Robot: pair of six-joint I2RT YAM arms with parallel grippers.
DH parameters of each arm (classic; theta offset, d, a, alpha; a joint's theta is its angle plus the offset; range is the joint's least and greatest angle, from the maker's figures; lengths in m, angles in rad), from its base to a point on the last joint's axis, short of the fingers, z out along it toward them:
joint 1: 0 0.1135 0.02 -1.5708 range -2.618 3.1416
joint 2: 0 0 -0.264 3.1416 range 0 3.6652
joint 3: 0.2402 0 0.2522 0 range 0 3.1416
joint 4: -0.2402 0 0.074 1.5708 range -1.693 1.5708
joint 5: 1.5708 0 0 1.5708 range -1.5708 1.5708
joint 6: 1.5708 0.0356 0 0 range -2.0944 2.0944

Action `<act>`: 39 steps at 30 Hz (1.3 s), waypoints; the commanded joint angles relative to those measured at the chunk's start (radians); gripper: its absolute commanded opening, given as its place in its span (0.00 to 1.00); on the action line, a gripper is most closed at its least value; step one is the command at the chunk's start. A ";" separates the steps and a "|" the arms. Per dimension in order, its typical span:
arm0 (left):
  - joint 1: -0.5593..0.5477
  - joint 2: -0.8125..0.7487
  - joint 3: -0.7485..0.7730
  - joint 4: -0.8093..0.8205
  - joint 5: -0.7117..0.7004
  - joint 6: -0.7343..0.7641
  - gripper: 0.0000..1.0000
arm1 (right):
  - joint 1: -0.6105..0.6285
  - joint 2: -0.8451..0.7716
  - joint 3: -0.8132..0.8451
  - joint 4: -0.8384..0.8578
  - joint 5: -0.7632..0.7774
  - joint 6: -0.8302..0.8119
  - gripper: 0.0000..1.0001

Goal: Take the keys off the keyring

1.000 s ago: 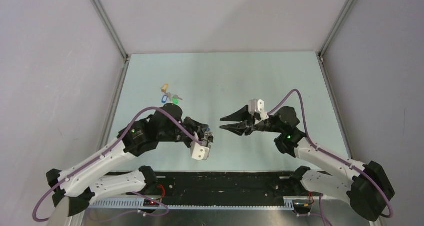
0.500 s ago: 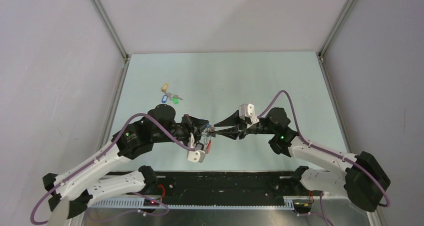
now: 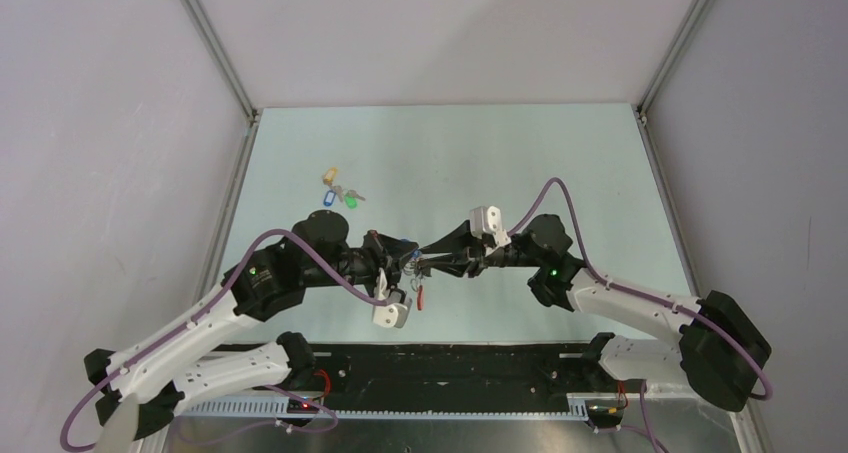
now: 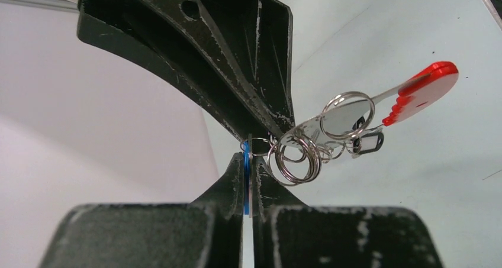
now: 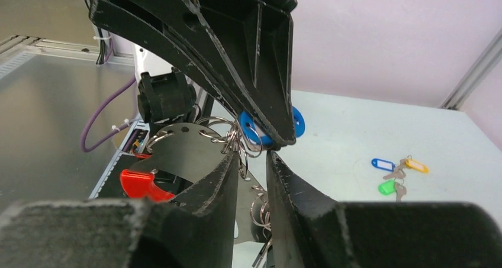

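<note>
My left gripper [image 3: 404, 266] is shut on the keys [image 3: 413, 262], held above the table. In the left wrist view its jaws [image 4: 247, 157] pinch a blue tag [image 4: 245, 179] and a thin metal blade. Several silvery rings [image 4: 294, 159] and a black tag [image 4: 368, 142] hang to the right. The keyring [image 4: 348, 93] carries a red plastic handle, which hangs below the bunch in the top view [image 3: 421, 298]. My right gripper [image 3: 426, 259] faces the left one tip to tip. Its jaws [image 5: 253, 157] stand a little apart, with rings [image 5: 244, 155] hanging in the gap.
A second key cluster with tan, blue and green tags [image 3: 340, 191] lies on the pale green table [image 3: 560, 153] at the far left. It also shows in the right wrist view [image 5: 398, 173]. Metal frame posts and grey walls bound the table.
My right gripper has moved left to the key bunch and narrowed its jaws. My left gripper has lifted and turned the bunch toward it, so the red handle now hangs down.
</note>
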 commanded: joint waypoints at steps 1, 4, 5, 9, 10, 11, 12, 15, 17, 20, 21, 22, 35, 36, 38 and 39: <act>-0.004 -0.020 -0.002 0.061 0.029 0.024 0.00 | 0.018 0.010 0.050 0.082 0.000 0.021 0.23; -0.004 -0.022 -0.003 0.065 0.024 0.024 0.00 | 0.024 0.014 0.052 0.077 -0.002 0.024 0.05; -0.004 -0.023 -0.002 0.067 0.021 0.022 0.00 | 0.025 0.013 0.053 0.074 0.001 0.023 0.00; -0.005 -0.033 -0.007 0.077 -0.017 0.003 0.00 | 0.025 -0.006 0.052 0.029 0.022 0.010 0.00; -0.005 -0.038 -0.015 0.082 -0.025 -0.001 0.00 | 0.025 -0.017 0.051 0.011 0.028 0.005 0.00; -0.004 -0.048 -0.025 0.086 -0.039 -0.012 0.00 | 0.024 -0.023 0.051 0.002 0.039 0.002 0.00; -0.005 -0.054 -0.030 0.097 -0.046 -0.019 0.00 | 0.023 -0.035 0.051 -0.016 0.045 -0.005 0.00; -0.002 -0.086 -0.065 0.119 -0.083 -0.057 0.00 | 0.015 -0.058 0.045 -0.041 0.080 -0.010 0.00; 0.000 -0.107 -0.089 0.135 -0.104 -0.078 0.00 | 0.004 -0.073 0.041 -0.057 0.092 -0.008 0.00; 0.009 -0.130 -0.115 0.155 -0.123 -0.108 0.00 | -0.009 -0.091 0.034 -0.060 0.101 0.007 0.00; 0.014 -0.137 -0.127 0.160 -0.123 -0.125 0.00 | -0.014 -0.093 0.033 -0.052 0.107 0.018 0.00; 0.016 -0.139 -0.133 0.161 -0.119 -0.133 0.00 | -0.015 -0.097 0.030 -0.046 0.109 0.024 0.00; 0.041 -0.105 -0.193 0.225 0.005 -0.276 0.00 | -0.009 -0.101 -0.024 0.180 0.234 0.142 0.00; 0.040 -0.095 -0.201 0.253 0.016 -0.302 0.00 | 0.009 -0.097 -0.031 0.208 0.280 0.142 0.00; 0.036 -0.078 -0.208 0.288 0.043 -0.332 0.00 | 0.039 -0.078 -0.050 0.294 0.355 0.149 0.00; 0.036 -0.068 -0.209 0.299 0.044 -0.340 0.00 | 0.058 -0.057 -0.063 0.367 0.378 0.154 0.00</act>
